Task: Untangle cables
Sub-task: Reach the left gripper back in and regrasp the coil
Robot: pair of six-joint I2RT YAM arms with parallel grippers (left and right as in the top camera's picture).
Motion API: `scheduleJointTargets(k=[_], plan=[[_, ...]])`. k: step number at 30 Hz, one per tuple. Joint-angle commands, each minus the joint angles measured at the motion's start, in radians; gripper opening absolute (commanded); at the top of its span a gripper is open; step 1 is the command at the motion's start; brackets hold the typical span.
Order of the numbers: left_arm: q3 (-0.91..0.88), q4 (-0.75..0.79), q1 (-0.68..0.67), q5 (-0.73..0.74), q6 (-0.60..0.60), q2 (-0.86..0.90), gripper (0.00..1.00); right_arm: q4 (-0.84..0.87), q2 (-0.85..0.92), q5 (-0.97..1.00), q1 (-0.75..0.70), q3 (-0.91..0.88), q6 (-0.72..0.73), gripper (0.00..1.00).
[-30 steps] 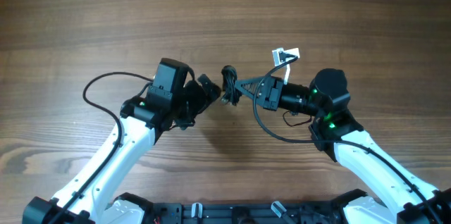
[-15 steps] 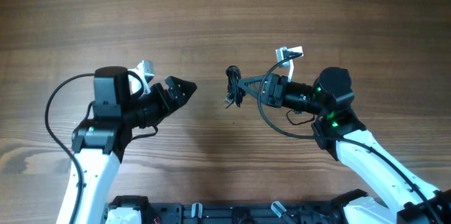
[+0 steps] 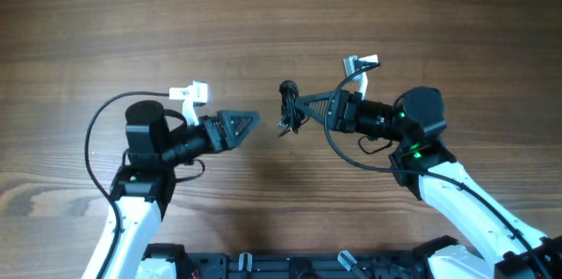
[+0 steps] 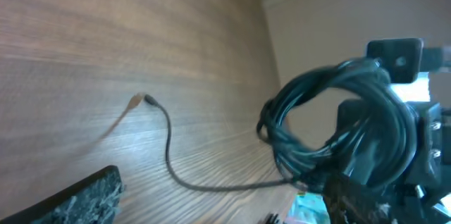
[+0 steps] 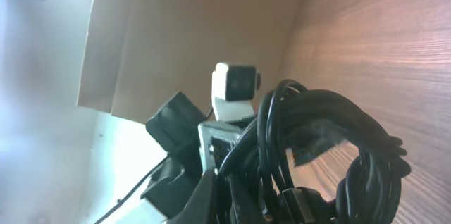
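The cables [image 3: 289, 108] are bunched in a small black knot and held up over the middle of the wooden table [image 3: 263, 16]. They are pinched tight by the right gripper [image 3: 299, 103]. One thin cord end [image 4: 151, 100] is seen down at the wood. The left gripper [image 3: 249, 121] is held wide open with nothing in it. It is pointed at the cables from close by, but they are not touched.

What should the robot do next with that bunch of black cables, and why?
Probably bring the open left claw across to the cable bunch and close on the loose cord trailing from it. The right claw is shut on the bunch, while the left claw is apart from it, holding nothing.
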Motion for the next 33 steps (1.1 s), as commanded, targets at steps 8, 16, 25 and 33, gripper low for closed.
scheduleJointTargets(k=[8,16,25,33], plan=[[-0.006,0.348,-0.174,-0.017,-0.195,0.225,0.91,0.022,-0.003,-0.055,-0.001,0.01,0.022,0.04],[-0.006,0.538,-0.234,-0.085,-0.302,0.338,0.83,0.032,-0.003,-0.096,-0.001,0.01,0.021,0.04],[-0.006,0.506,-0.316,-0.25,-0.298,0.341,0.06,0.032,-0.003,-0.096,-0.001,0.01,0.018,0.04],[-0.006,0.505,-0.259,-0.218,-0.294,0.34,0.04,0.031,-0.003,-0.095,-0.002,0.01,0.017,0.04]])
